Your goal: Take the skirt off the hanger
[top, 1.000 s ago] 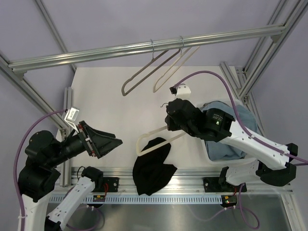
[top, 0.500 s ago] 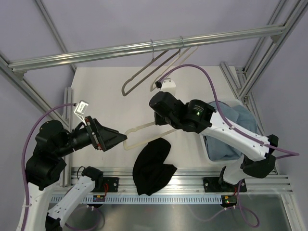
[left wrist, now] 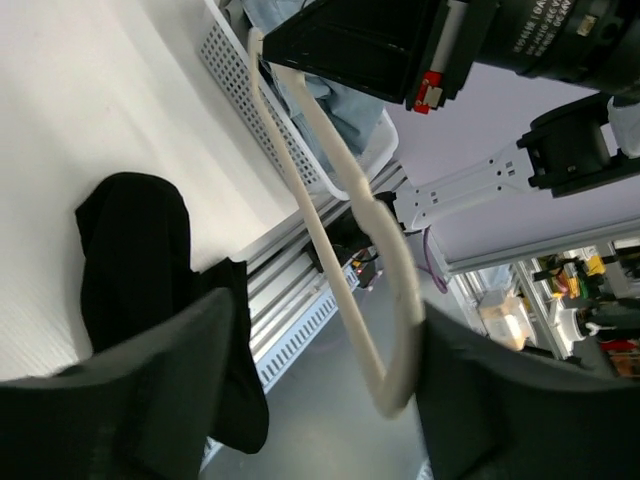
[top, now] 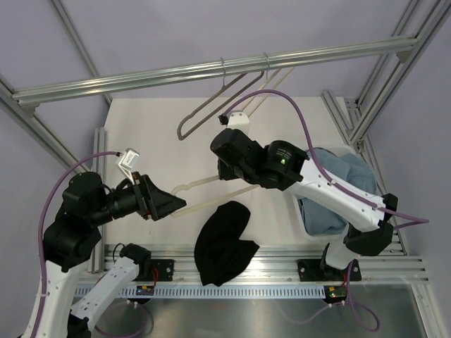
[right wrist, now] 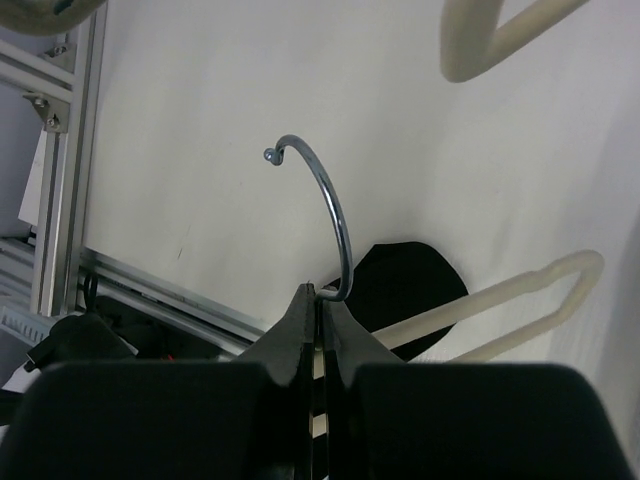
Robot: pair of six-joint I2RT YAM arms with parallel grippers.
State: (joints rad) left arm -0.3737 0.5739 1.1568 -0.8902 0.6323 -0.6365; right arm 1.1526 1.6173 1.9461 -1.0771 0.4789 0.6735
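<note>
Table: white rectangular table top, with both arms mounted at its near edge.
Frame: aluminium bar crossing above the far side of the table.
Right arm: white and black arm reaching left across the middle of the table.
Left arm: black arm pointing right, towards the right arm.
Basket: white perforated plastic basket on the right side of the table, holding light blue denim jeans.
Skirt: crumpled black fabric skirt lying in a heap at the near edge of the table and spilling over it. It is off the hanger, and from overhead it sits just beside the hanger's lower bar.
Hanger: pale cream plastic hanger, a thin triangular outline, bare, held above the table between the two arms. Its rounded end points towards the left arm.
Rail hangers: a grey-taupe plastic hanger and a second cream plastic hanger hang side by side on the bar, both bare.
Right claw: the right gripper has its fingers pinched tight on the base of the hanger's hook.
Left claw: the left gripper is spread wide, and the hanger's rounded end sits between its fingers. Whether either finger touches it cannot be told.
Hook: curved metal wire hook rising out of the right claw's fingertips.
</note>
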